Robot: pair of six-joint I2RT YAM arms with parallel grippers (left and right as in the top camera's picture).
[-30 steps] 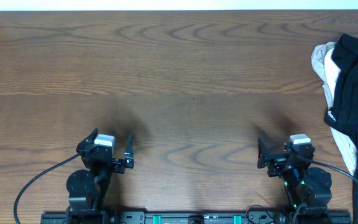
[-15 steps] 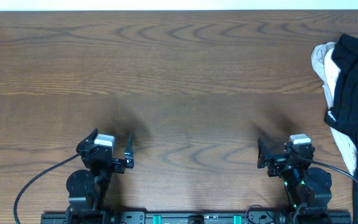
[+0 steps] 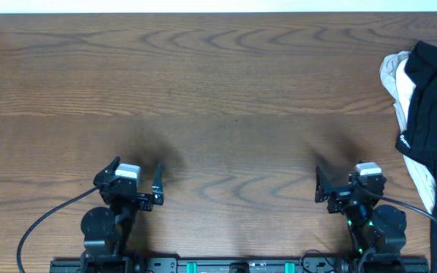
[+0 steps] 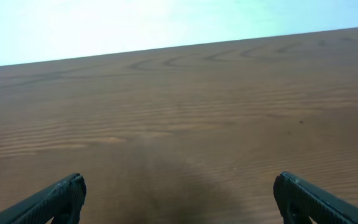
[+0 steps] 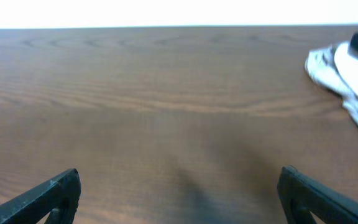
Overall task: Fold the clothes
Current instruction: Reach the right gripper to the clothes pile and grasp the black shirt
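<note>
Clothes (image 3: pixel 435 98) heaped, cropped at right edge

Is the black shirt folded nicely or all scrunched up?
Scrunched up: the black shirt lies in a rumpled heap over white cloth at the table edge.

The overhead shot was bright and even, lit from above, and the wood grain on the table (image 3: pixel 218 76) came out crisp. Soft, fuzzy shadows sat on the wood just past the left gripper (image 3: pixel 137 168) and the right gripper (image 3: pixel 341 182). The strip beyond the far edge was blown out white. The left wrist view had the same washed-out pale background, plus a dim smudge of shadow near the middle. The right wrist view was softer overall, and the clothes (image 5: pixel 347 74) at its right edge were badly out of focus.
</note>
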